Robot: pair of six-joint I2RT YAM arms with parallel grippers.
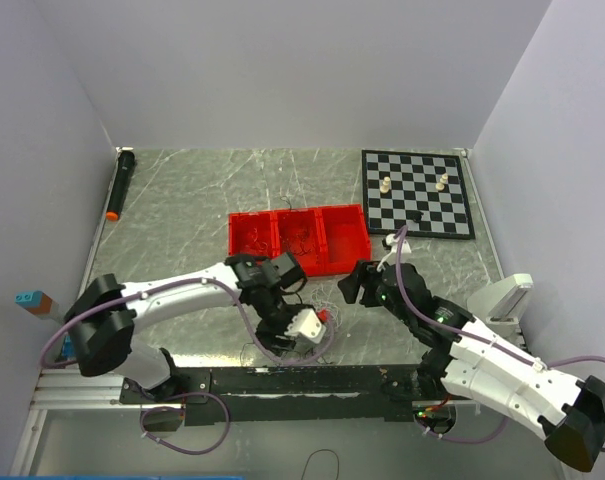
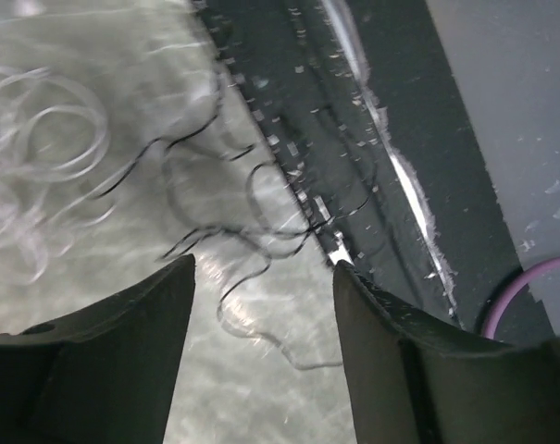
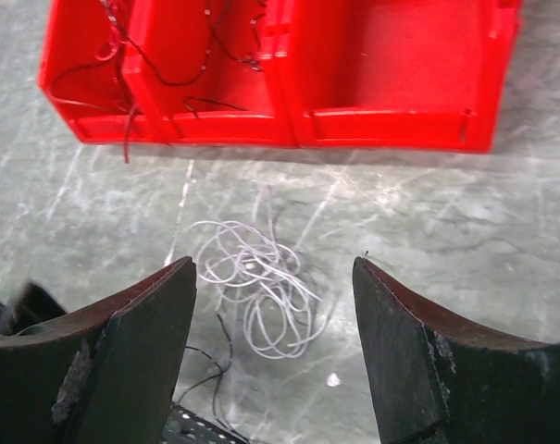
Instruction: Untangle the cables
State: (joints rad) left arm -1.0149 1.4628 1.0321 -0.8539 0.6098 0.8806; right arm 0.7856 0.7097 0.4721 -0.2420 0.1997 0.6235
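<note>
Far left, by the wall edge of the surface point(image 1: 182, 210), a black stick point(image 1: 121, 185) with an orange tip, well apart from everything else.

Next, toward the middle, the left hand point(image 2: 263, 268): released, fingers point(image 2: 122, 351) spread wide, grasping nothing, tilted down over the near edge of the surface beside a dark rail point(image 2: 354, 139). Directly between and just ahead of its fingertips, black strands point(image 2: 226, 248) of the cables point(image 3: 261, 305), loose in curls on the surface, one end reaching the rail. Contact between fingertip and strand: impossible to judge. Further off to the left in that wrist view, blurred, the white coil point(image 2: 48, 139) of the same bundle.

Behind the bundle, a red tray point(image 3: 381, 125) of three compartments, thin dark wires point(image 3: 159, 65) in the left and middle ones, one draped over the front wall at the left. In front of the tray, between the two hands, the white coil again, flat on the surface, apart from the tray.

Then the right hand point(image 3: 275, 264): likewise released, fingers point(image 3: 428, 361) well apart and empty, aimed at the white coil. Coil centred in the gap, just ahead of the fingertips, near but untouched. Low by its left finger, more black strands.

Far right at the back, a chessboard point(image 1: 417, 225) with two pale pieces point(image 1: 384, 185).
</note>
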